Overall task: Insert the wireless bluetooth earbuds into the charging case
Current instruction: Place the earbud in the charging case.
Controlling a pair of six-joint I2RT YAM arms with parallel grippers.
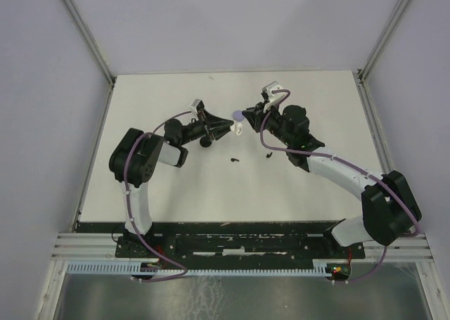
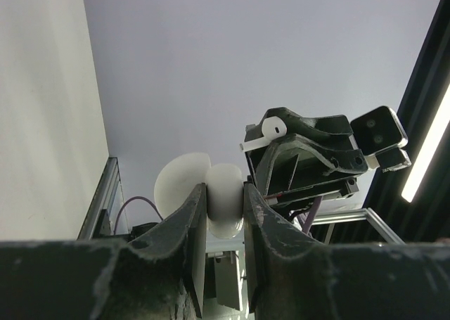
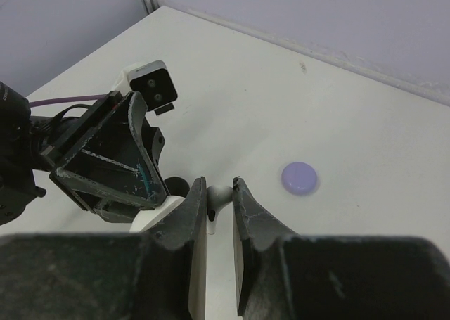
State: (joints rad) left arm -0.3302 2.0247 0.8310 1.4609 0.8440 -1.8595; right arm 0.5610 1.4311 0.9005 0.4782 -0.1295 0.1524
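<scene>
Right wrist, pale earbud (image 3: 219, 192), white case (image 3: 155, 218)

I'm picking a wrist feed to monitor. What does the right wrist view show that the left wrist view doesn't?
Only right wrist: the lilac puck. Only left wrist: the open lid of the charging case. Both: that case, clamped in the left hand, a white earbud pinched in the right hand, the table.
</scene>
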